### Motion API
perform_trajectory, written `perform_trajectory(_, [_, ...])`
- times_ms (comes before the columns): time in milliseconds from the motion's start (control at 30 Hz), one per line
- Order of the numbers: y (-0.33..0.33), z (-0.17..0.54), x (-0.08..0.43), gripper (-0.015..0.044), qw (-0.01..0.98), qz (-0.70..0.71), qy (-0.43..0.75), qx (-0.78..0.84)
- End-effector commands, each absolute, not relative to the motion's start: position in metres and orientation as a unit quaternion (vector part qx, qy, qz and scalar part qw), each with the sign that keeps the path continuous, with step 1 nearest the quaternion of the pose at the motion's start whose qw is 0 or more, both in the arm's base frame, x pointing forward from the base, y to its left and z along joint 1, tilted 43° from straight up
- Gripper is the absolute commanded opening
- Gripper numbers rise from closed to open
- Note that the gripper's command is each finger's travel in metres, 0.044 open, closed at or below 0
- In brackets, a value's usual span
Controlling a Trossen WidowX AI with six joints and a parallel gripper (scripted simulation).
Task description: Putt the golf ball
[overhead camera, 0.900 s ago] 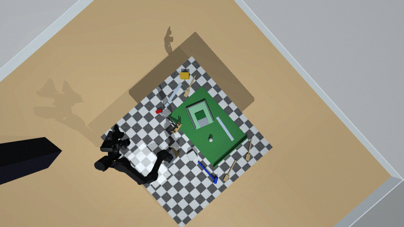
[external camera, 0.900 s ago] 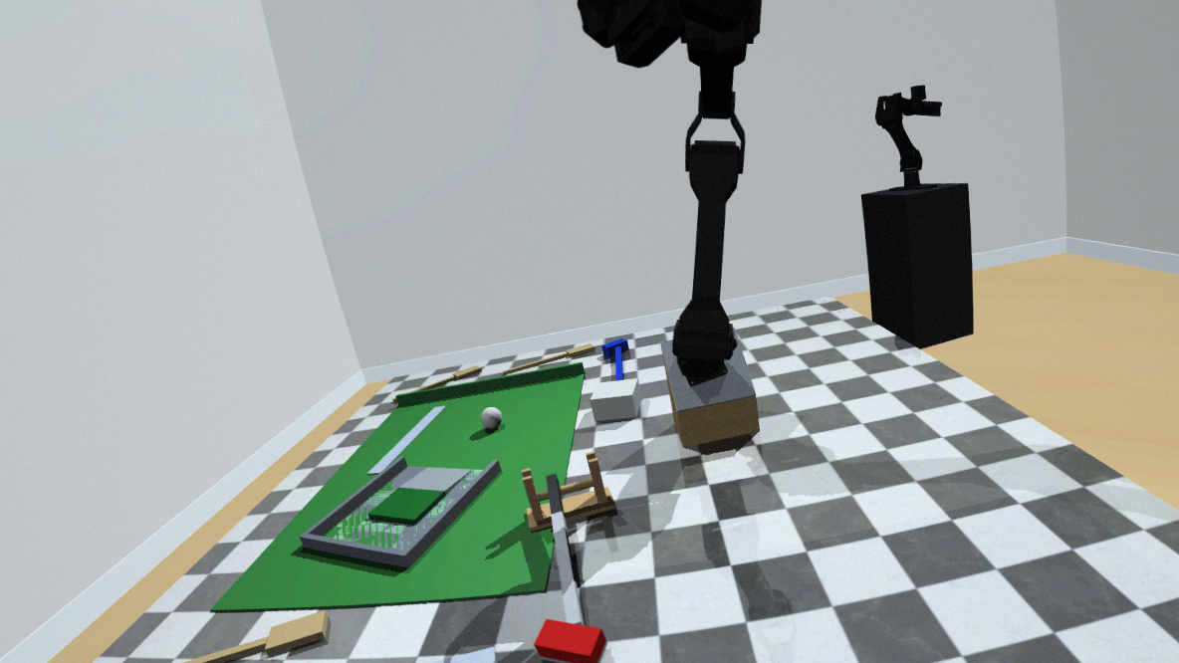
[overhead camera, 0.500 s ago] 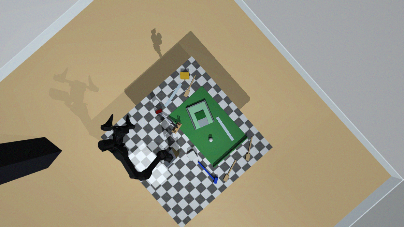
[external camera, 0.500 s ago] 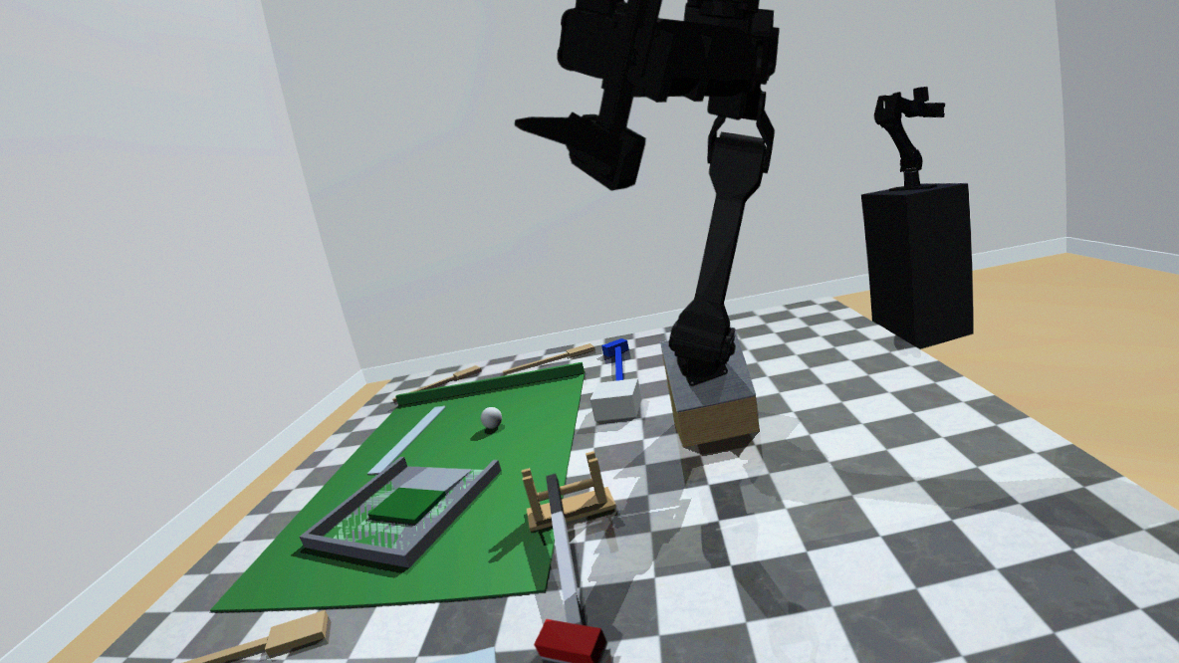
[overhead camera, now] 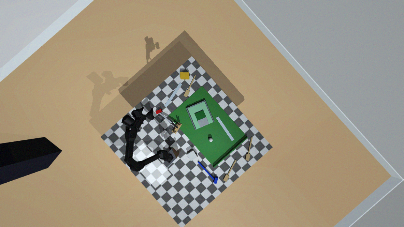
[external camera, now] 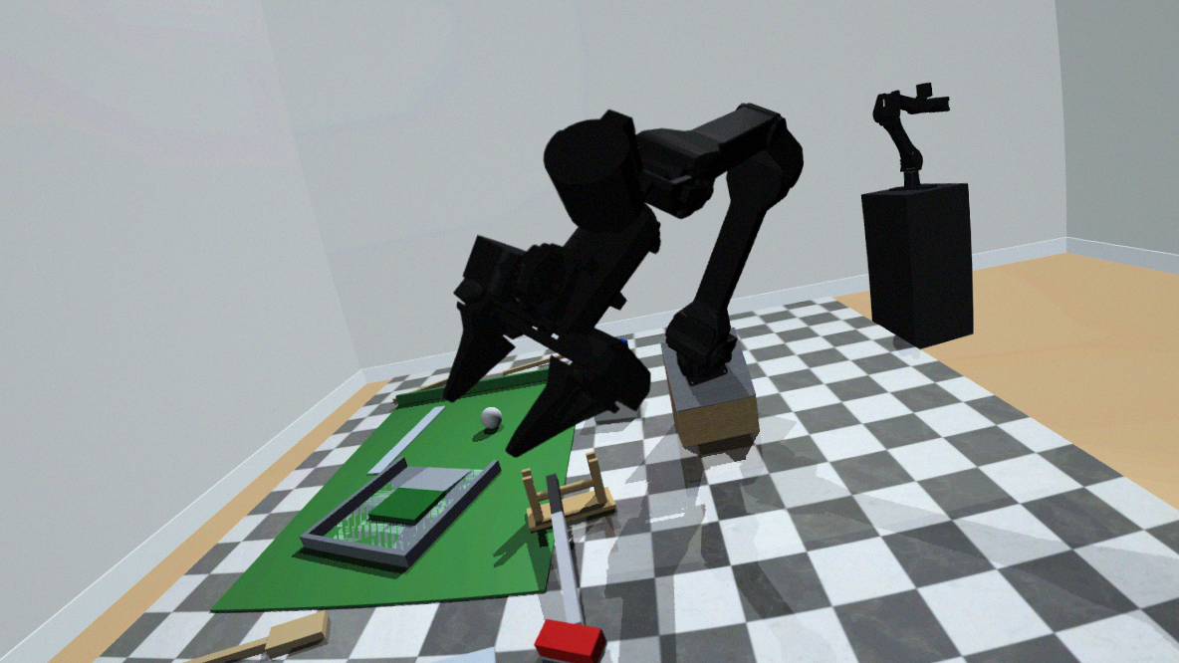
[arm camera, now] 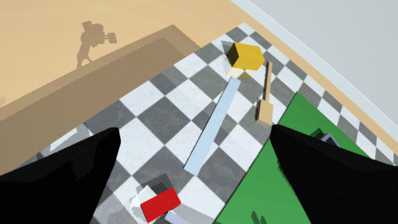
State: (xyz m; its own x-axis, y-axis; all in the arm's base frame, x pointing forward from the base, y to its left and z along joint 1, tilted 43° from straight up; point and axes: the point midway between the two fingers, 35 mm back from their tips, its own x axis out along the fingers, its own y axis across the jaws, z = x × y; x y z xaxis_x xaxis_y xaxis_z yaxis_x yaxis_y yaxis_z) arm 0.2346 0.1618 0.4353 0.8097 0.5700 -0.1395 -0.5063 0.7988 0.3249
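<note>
The red putter's head (overhead camera: pixel 158 111) (external camera: pixel 570 640) (arm camera: pixel 160 204) is a red block. Its grey shaft (external camera: pixel 566 568) slopes up to rest on a small wooden stand (external camera: pixel 589 503) beside the green mat. The white golf ball (overhead camera: pixel 210 139) (external camera: pixel 491 417) lies on the green mat (overhead camera: pixel 195 141) (external camera: pixel 461 552). The grey ramp (overhead camera: pixel 203 121) (external camera: pixel 440 475) leads to the raised green (overhead camera: pixel 200 114) (external camera: pixel 407 504), inside a low grey wall. My gripper (overhead camera: pixel 147 109) (external camera: pixel 480 426) (arm camera: pixel 196 133) is wide open and empty. It hangs above the floor, near the putter's head in the top view, touching nothing.
A yellow block (overhead camera: pixel 184 75) (arm camera: pixel 247 57), a pale blue strip (overhead camera: pixel 172 95) (arm camera: pixel 212 128) and a beige putter (overhead camera: pixel 186 93) (arm camera: pixel 265 112) lie past the red head. A pale bar (overhead camera: pixel 225 128) (external camera: pixel 407 439) lies on the mat. A white block (overhead camera: pixel 191 154) and blue putter (overhead camera: pixel 215 180) lie beyond the arm's base.
</note>
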Motion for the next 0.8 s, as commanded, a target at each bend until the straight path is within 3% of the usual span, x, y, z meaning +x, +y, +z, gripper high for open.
perform_trajectory(0, [0.173,0.365,0.261,0.044,0.926,0.326,0.188,-0.024])
perform_trajectory(400, [0.153,0.212,0.276,0.044,0.764,0.529,0.274,-0.246])
perform_trajectory(567, [0.144,0.176,0.265,0.044,0.701,0.622,0.222,-0.268])
perform_trajectory(767, [0.143,0.173,0.263,0.044,0.695,0.632,0.213,-0.269])
